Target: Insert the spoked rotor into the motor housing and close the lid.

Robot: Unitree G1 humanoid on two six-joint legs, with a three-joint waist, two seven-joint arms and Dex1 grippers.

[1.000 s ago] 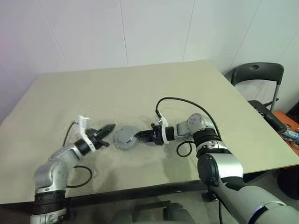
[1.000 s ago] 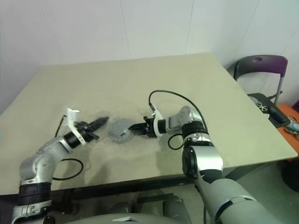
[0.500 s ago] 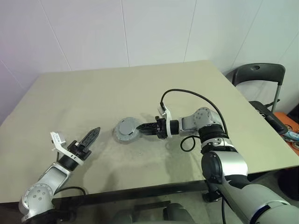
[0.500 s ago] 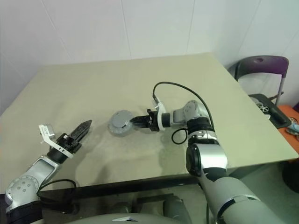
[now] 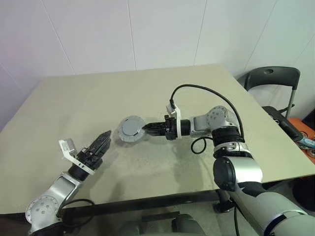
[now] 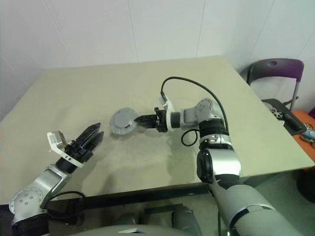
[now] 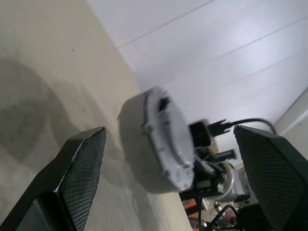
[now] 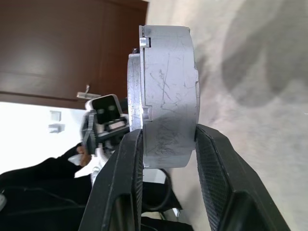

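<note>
Now I am seeing my right gripper (image 5: 144, 128) pinching the closed motor housing (image 5: 130, 129) by its rim, holding it above the table (image 5: 206, 93) — my left gripper (image 6: 93, 133) is sitting near it with its 2 fingers spread apart, holding nothing.

The housing (image 5: 131, 129) sits clamped at its edge in the right end effector (image 5: 145, 128), lifted above the desk (image 5: 147, 88). The left end effector (image 5: 102, 141) is to the housing's left and nearer the desk's front edge, close to it. A chair (image 5: 273, 78) stands off the desk's right side, beyond the right end effector.
</note>
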